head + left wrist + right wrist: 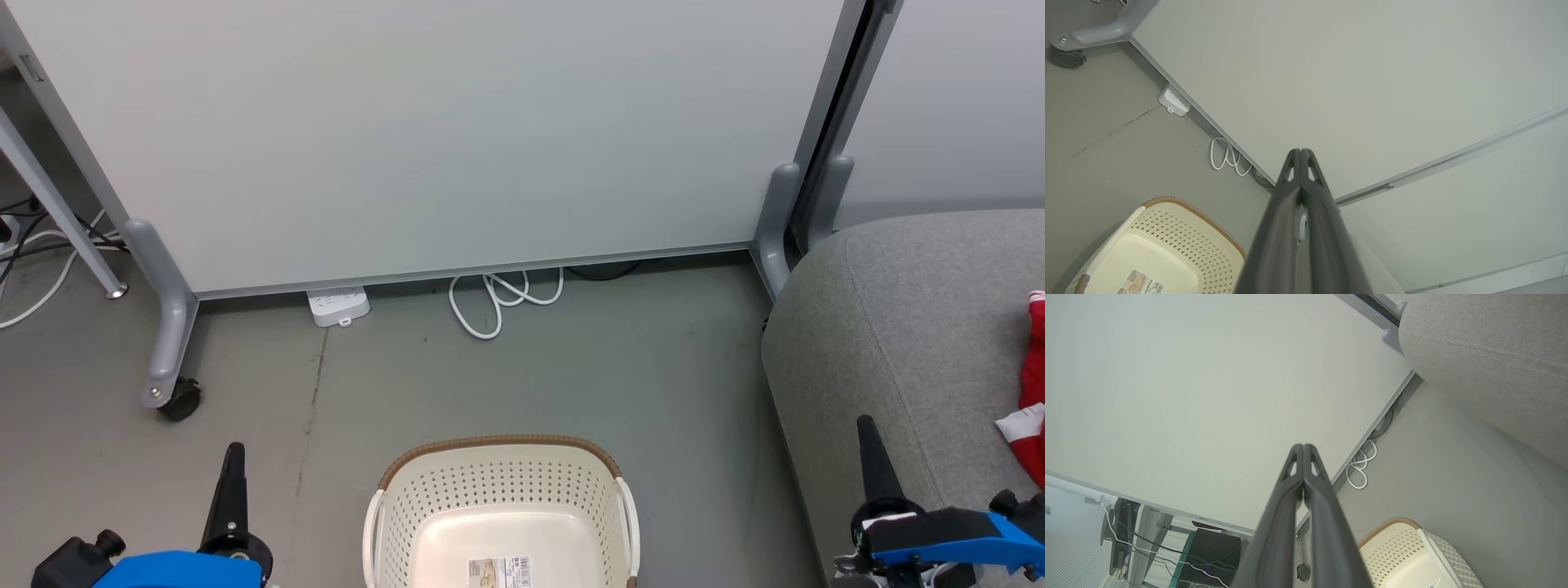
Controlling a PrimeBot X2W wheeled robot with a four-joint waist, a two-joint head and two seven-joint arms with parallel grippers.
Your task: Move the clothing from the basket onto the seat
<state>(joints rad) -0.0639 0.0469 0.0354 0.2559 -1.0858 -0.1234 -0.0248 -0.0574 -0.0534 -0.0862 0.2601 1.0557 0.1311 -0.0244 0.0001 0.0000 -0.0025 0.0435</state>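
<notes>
On the seat (pixel 898 327), head view shows red clothing (pixel 1035 363).

A pale grey partition panel (pixel 457 131) on grey metal legs (pixel 167 318) spans the far side of a dull grey floor (pixel 571 367), one leg ending in a black caster (pixel 181 400). A white power strip (pixel 338 305) and a looped white cable (pixel 498 298) lie at the panel's foot. A thin crack (pixel 314 384) runs along the floor; more cables (pixel 33 245) trail at far left.
</notes>
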